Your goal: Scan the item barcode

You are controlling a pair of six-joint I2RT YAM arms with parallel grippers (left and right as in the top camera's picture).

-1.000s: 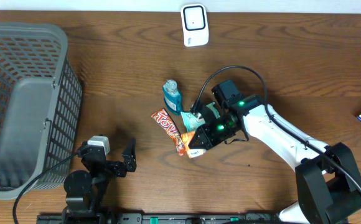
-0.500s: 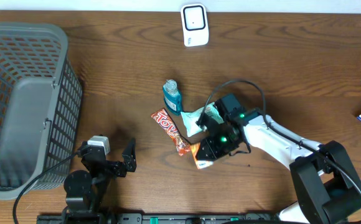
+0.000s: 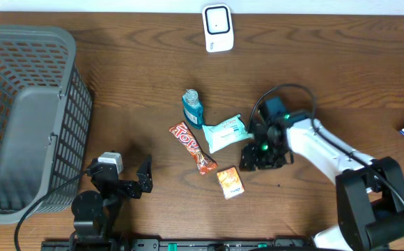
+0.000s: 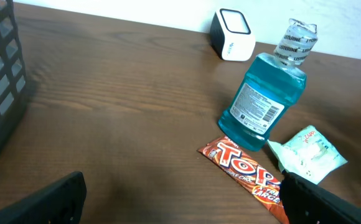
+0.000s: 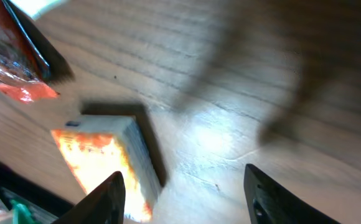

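The dark, wood-grained bench (image 3: 118,77) runs below a strip of white wall. At its left a grey plastic lattice basket (image 3: 80,104) shows its smooth grey floor, and near it the left pincer (image 3: 144,180) gapes wide, holding nothing. Mid-bench are a clear bottle of blue mouthwash (image 3: 192,109), a glossy red candy bar (image 3: 190,146), a crinkled pale wipes pack (image 3: 224,134) and, by the wall, a rounded white scanner (image 3: 217,28). The small orange carton (image 3: 230,183) lies flat, well apart from the scanner and just beside the right pincer (image 3: 251,162), whose jaws stand apart, clear of it.

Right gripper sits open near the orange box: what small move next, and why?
Probably shift the right gripper slightly and lower it beside the orange box to grip the box: its jaws stand open and empty, and the orange box lies free on the table nearby.
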